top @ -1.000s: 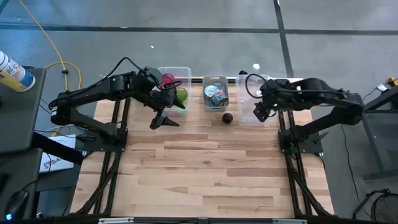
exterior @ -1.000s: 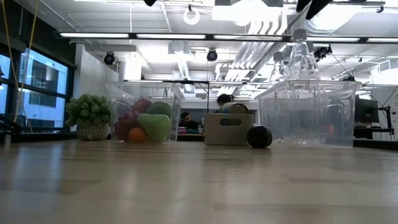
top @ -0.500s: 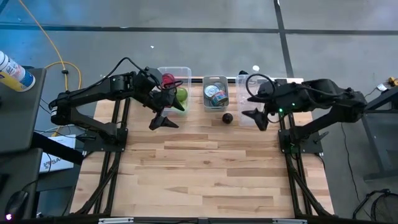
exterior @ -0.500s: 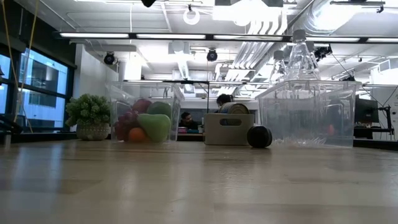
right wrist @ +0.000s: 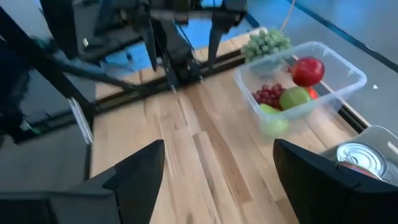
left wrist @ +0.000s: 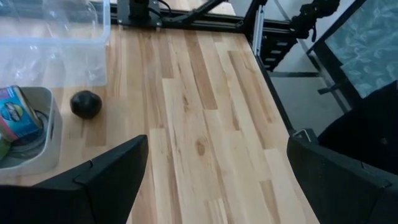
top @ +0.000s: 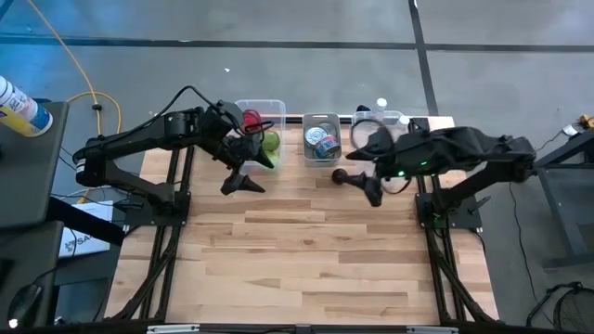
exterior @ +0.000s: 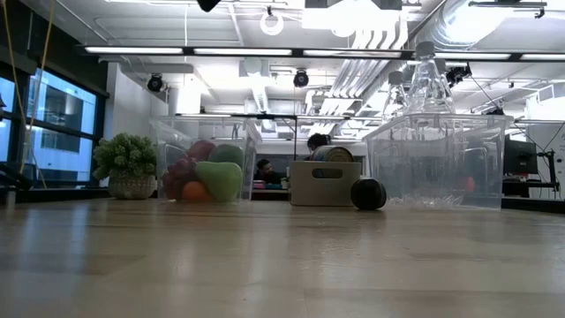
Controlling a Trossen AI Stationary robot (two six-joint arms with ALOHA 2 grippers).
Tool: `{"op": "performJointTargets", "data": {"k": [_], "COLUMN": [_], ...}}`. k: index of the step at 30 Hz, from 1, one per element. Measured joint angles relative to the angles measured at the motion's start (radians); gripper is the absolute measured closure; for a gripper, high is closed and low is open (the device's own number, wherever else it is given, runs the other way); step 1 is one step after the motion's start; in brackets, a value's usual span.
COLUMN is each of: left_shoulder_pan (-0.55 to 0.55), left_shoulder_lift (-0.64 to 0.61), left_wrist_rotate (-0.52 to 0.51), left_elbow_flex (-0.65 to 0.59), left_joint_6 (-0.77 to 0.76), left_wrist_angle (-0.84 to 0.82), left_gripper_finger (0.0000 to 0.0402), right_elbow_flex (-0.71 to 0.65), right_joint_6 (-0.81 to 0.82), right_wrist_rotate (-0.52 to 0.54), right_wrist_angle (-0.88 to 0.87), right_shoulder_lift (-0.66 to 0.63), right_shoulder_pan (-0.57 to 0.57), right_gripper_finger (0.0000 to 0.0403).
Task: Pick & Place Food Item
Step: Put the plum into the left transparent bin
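Fruit fills the clear bin [top: 263, 122], cans sit in the grey tray [top: 321, 139], and both the left gripper [top: 243, 180] and the right gripper [top: 369, 185] hover with fingers apart.

Surface [top: 306, 250], rear edge, left to right: fruit bin [top: 261, 125]; can tray [top: 321, 139]; bottle bin [exterior: 436, 159]. Round item [top: 340, 175] before the can tray.

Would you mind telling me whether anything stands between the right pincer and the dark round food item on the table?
Nothing visible does. The right pincer, open, hovers high above the table, well away from the dark round item, which lies alone on bare wood in front of the grey can bin.
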Motion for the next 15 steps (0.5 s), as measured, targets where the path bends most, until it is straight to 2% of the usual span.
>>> {"op": "performJointTargets", "data": {"k": [3,7,11,15], "left_shoulder_pan": [0.000,0.000,0.000,-0.006], "left_shoulder_lift": [0.000,0.000,0.000,0.000], "left_wrist_rotate": [0.002,0.017,0.132,0.282], "left_elbow_flex": [0.000,0.000,0.001,0.001], "left_joint_6": [0.000,-0.030,-0.108,-0.072], "left_wrist_angle": [-0.011,-0.018,-0.069,-0.256], "left_gripper_finger": [0.0029,0.0029,0.0029,0.0029], "right_elbow_flex": [-0.001,-0.001,-0.001,-0.002], "right_joint_6": [-0.032,-0.051,-0.036,-0.020], "right_wrist_rotate": [0.000,0.006,0.006,-0.106], "right_wrist_angle": [-0.002,0.011,0.038,0.085], "right_shoulder_lift": [0.040,0.107,0.187,0.236], "right_shoulder_pan": [0.000,-0.004,-0.042,-0.073], "right_gripper_finger": [0.0101,0.0055,0.0009,0.0025]}}
